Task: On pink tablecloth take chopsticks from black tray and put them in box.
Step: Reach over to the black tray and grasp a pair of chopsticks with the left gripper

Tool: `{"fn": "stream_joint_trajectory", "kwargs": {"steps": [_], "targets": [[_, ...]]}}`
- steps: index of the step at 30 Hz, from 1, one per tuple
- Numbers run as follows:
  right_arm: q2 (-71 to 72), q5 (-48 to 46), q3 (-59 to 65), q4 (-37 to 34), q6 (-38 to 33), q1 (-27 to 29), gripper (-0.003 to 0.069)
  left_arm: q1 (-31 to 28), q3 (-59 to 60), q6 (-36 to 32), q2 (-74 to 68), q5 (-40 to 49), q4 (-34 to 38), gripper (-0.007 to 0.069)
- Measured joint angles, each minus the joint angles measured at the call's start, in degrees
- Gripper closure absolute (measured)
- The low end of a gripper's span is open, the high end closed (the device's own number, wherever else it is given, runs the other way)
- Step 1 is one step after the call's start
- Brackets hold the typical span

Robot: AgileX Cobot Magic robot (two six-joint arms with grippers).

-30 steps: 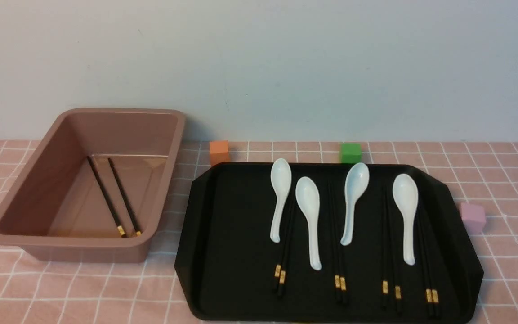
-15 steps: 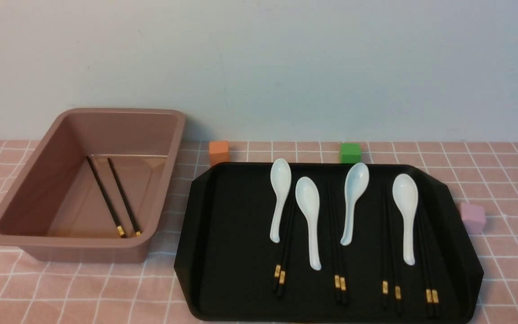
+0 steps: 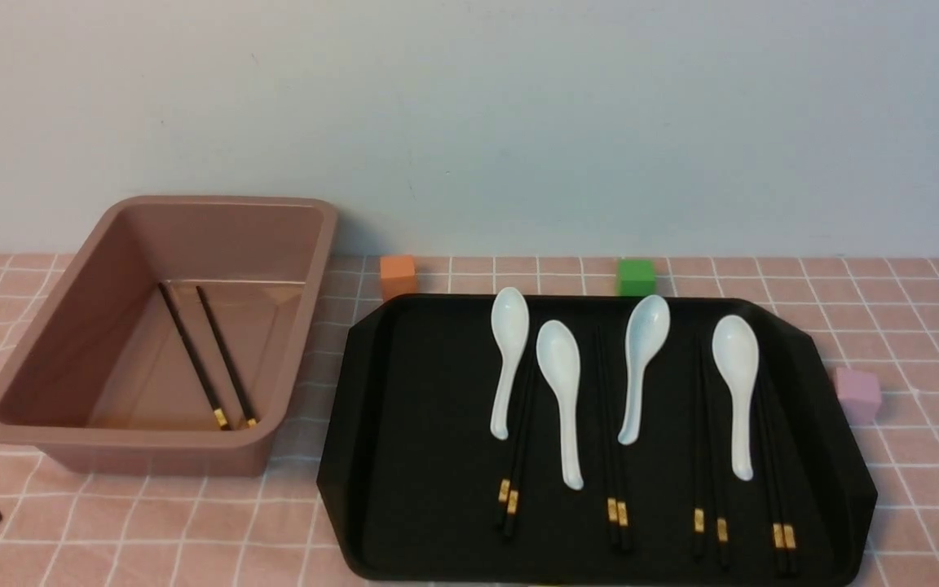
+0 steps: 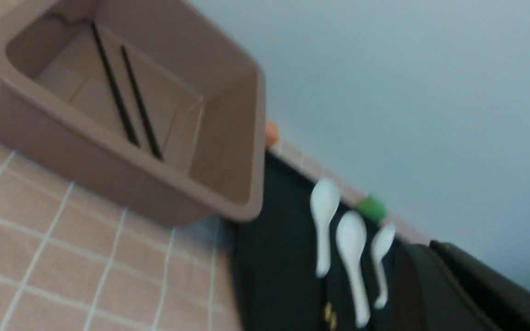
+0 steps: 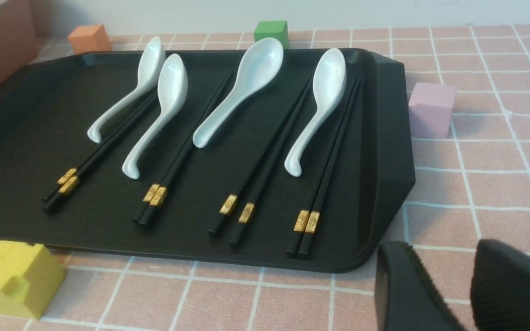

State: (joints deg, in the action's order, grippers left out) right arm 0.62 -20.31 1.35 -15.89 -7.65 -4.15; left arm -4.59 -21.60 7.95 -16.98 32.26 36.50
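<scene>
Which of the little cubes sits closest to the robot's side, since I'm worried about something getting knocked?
The yellow cube: it sits on the near side of the black tray, whereas the orange, green and pink cubes lie behind or beside it.

Right wrist view. Black tray (image 5: 191, 161) on pink tablecloth (image 5: 486, 184); four pairs of black chopsticks (image 5: 265, 165), gold bands, and four white spoons (image 5: 253, 66) on it. One pair close along the tray's side edge nearest the pink cube (image 5: 433, 109), which sits just outside that edge. Green cube (image 5: 272, 32) and orange cube (image 5: 90, 38) beyond the edge by the spoon bowls; yellow cube (image 5: 19, 278) outside the opposite long edge, near the gold-banded ends. Right gripper (image 5: 449, 257) over cloth, jaws apart, nothing between.
</scene>
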Motion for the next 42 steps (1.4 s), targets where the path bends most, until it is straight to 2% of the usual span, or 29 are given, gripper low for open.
{"fn": "stream_joint_trajectory", "kwargs": {"steps": [1, 2, 4, 5, 10, 19, 23, 24, 28, 31, 33, 34, 36, 42], "targets": [[0.00, 0.00, 0.00, 0.00, 0.00, 0.00, 0.0419, 0.00, -1.02, -1.07, -1.80, 1.41, -0.24, 0.0596], [0.00, 0.00, 0.00, 0.00, 0.00, 0.00, 0.0419, 0.60, -4.63, -5.85, -9.68, 6.52, -0.78, 0.0596], [0.00, 0.00, 0.00, 0.00, 0.00, 0.00, 0.0419, 1.65, -6.50, -8.28, -13.74, 8.26, -1.11, 0.0596], [0.00, 0.00, 0.00, 0.00, 0.00, 0.00, 0.0419, 4.80, -9.28, -11.46, -20.46, 9.45, -1.67, 0.0596], [0.00, 0.00, 0.00, 0.00, 0.00, 0.00, 0.0419, 15.41, -15.46, -13.10, -35.73, 9.20, -5.44, 0.0596], [0.00, 0.00, 0.00, 0.00, 0.00, 0.00, 0.0419, 34.19, -32.09, -8.45, -62.58, 8.33, -10.39, 0.0637], [0.00, 0.00, 0.00, 0.00, 0.00, 0.00, 0.0419, 40.33, -39.20, -5.50, -70.61, 9.28, -14.88, 0.0637], [0.00, 0.00, 0.00, 0.00, 0.00, 0.00, 0.0419, 42.89, -43.28, -2.69, -74.36, 10.51, -17.97, 0.0637], [0.00, 0.00, 0.00, 0.00, 0.00, 0.00, 0.0419, 46.05, -51.16, 4.03, -82.24, 14.61, -23.51, 0.0637], [0.00, 0.00, 0.00, 0.00, 0.00, 0.00, 0.0419, 46.22, -56.47, 5.89, -86.99, 17.54, -26.62, 0.0631], [0.00, -0.06, 0.00, 0.00, 0.00, 0.00, 0.0419, 46.10, -61.69, 6.26, -91.61, 19.59, -29.58, 0.0580], [0.00, -0.05, 0.00, 0.00, 0.00, 0.00, 0.0419, 46.10, -61.69, 6.31, -91.93, 19.73, -29.58, 0.0580], [0.00, -0.05, 0.00, 0.00, 0.00, 0.00, 0.0419, 46.04, -65.87, 6.37, -96.30, 21.74, -30.63, 0.0491], [0.00, -0.05, 0.00, 0.00, 0.00, 0.00, 0.0419, 46.04, -72.89, 7.31, -103.47, 24.92, -32.98, 0.0306]]}}
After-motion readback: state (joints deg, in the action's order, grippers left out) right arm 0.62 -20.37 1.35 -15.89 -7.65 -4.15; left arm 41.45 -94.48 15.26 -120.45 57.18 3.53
